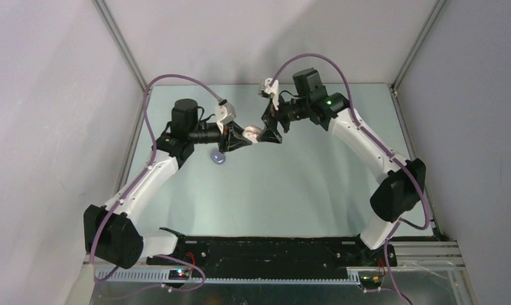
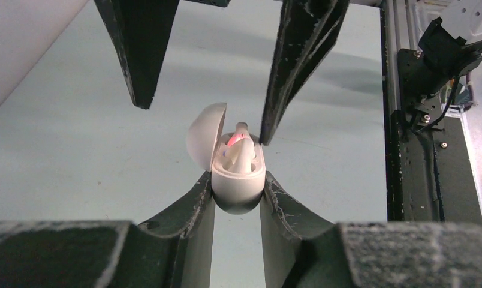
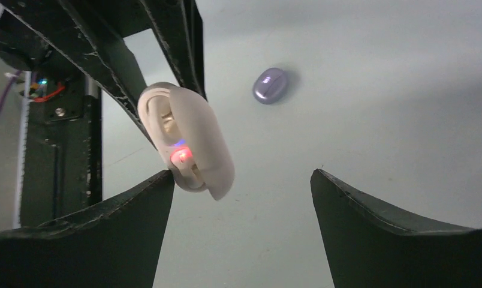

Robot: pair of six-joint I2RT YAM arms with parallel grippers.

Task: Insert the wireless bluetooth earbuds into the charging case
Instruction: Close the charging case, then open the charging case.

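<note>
**Left arm**: reaches from the 7 o'clock corner of the tabletop toward mid-field.

**Lilac disc**: rounded and glossy, lying on the tabletop at 8 o'clock of the case. It is apart from both arms. In the right wrist view it sits at 1 o'clock of the case.

**Left end effector**: clenched on the charging case, with one finger on each flank of the lower shell.

**Charging case**: white, glossy and oval, held between the two arms above the tabletop. Its lid is swung open toward 10 o'clock. A red light glows inside.

**Earbud**: white, seated in the open shell just under the red light. Whether a second bud lies beside it cannot be told.

**Right end effector**: released, jaws spread wide. It faces the case mouth from 12 o'clock in the left wrist view. One fingertip is at the shell's rim beside the earbud, and the other stands apart past the lid.

**Right arm**: arches in from the 5 o'clock corner.
</note>
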